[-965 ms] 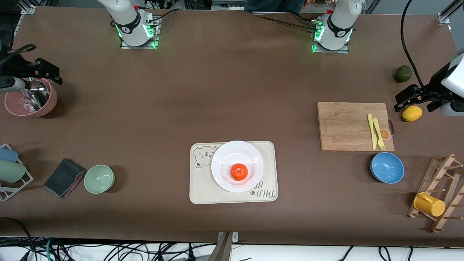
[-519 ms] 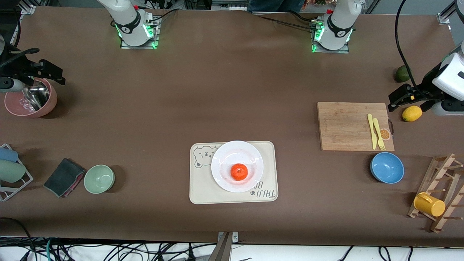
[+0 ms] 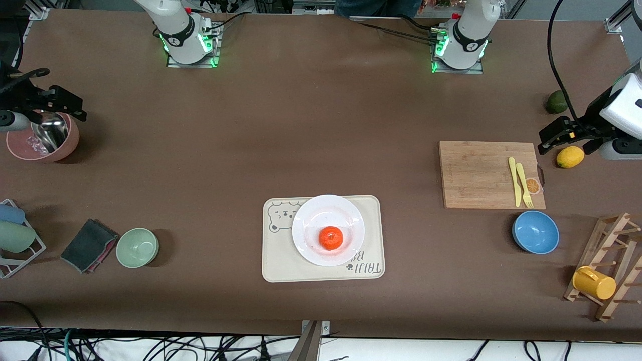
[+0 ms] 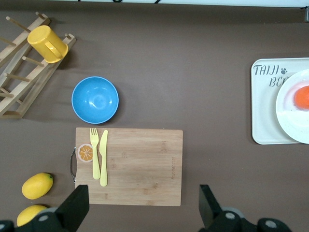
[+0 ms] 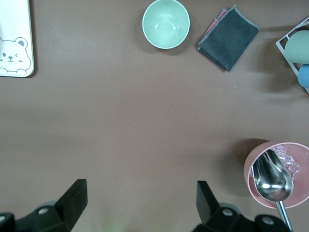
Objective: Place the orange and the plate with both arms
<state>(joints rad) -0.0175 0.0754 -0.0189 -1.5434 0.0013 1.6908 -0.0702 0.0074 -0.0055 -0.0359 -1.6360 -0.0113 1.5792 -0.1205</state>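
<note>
In the front view, the small round orange-red orange (image 3: 331,237) is sitting on the round white shallow plate (image 3: 328,229), which is lying on the rectangular cream bear-print tray (image 3: 323,238) in the middle of the brown tabletop (image 3: 301,125), near the front camera. The left pincer (image 3: 551,140) is hanging with spread fingers over the tabletop just beside the yellow lemon (image 3: 570,157), at the left arm's end. The right pincer (image 3: 60,100) is hanging spread over the pink bowl with the metal spoon (image 3: 42,136), at the right arm's end. Over the last second both arms have drifted only slightly, while orange and plate have stayed put, so the placing looks finished and the arms seem parked.

In the left wrist view, the left pincer's black fingers (image 4: 77,205) are standing wide apart and empty above the bamboo cutting board (image 4: 140,166).

In the right wrist view, the right pincer's fingers (image 5: 72,198) are likewise spread, gripping nothing.
</note>
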